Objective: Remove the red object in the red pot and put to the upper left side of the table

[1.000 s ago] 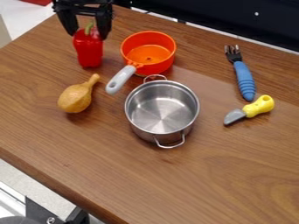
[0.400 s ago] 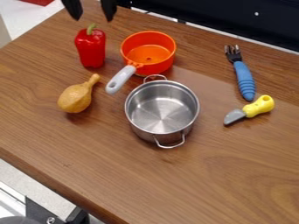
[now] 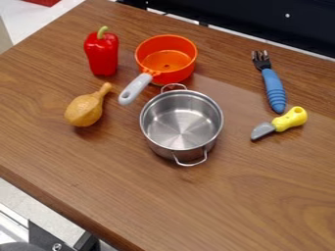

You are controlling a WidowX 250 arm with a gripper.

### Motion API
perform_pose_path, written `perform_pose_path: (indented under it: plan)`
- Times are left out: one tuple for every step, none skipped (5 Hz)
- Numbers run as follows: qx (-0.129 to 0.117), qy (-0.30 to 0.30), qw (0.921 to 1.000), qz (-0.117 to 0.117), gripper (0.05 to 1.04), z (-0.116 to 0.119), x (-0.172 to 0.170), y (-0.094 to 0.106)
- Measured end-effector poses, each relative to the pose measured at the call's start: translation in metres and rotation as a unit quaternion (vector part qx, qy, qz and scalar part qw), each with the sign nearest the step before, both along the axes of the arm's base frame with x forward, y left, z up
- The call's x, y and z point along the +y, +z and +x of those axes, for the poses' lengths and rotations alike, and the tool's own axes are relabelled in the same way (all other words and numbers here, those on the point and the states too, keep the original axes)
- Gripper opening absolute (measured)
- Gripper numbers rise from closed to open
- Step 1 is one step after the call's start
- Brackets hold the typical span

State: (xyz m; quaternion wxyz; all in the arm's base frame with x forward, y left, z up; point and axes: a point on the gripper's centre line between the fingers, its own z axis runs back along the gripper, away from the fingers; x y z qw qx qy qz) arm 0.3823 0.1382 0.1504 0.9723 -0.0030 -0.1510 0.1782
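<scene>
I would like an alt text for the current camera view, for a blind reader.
A red toy pepper stands upright at the upper left of a wooden table, beside an empty orange pot. Nearby are a yellow-brown gourd-shaped object, an empty metal pot, a blue-handled fork and a yellow-handled knife.

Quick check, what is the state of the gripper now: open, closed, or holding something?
Gripper: open or closed cannot be told; the pepper stands on the table, not held.

shiny metal pot [image 3: 181, 122], glossy plastic pan [image 3: 166, 58], wood-grain tbl [image 3: 85, 171].
</scene>
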Motion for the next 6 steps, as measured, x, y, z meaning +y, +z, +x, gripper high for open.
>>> perform_pose_path:
  plan:
    - [0.003, -0.007, 1.0, -0.002, 0.999, 0.011, -0.018, -0.004]
    - [0.008, -0.018, 0.9995, -0.024, 0.999, 0.02, -0.035, -0.008]
    - [0.017, -0.042, 0.9976, -0.052, 0.999, 0.019, -0.057, -0.011]
    - [0.036, -0.075, 0.9951, -0.054, 0.999, -0.016, -0.08, -0.018]
    - [0.043, -0.145, 0.9873, -0.049, 0.999, -0.062, -0.099, -0.017]
    - [0.056, -0.19, 0.9792, -0.045, 0.999, -0.092, -0.094, -0.021]
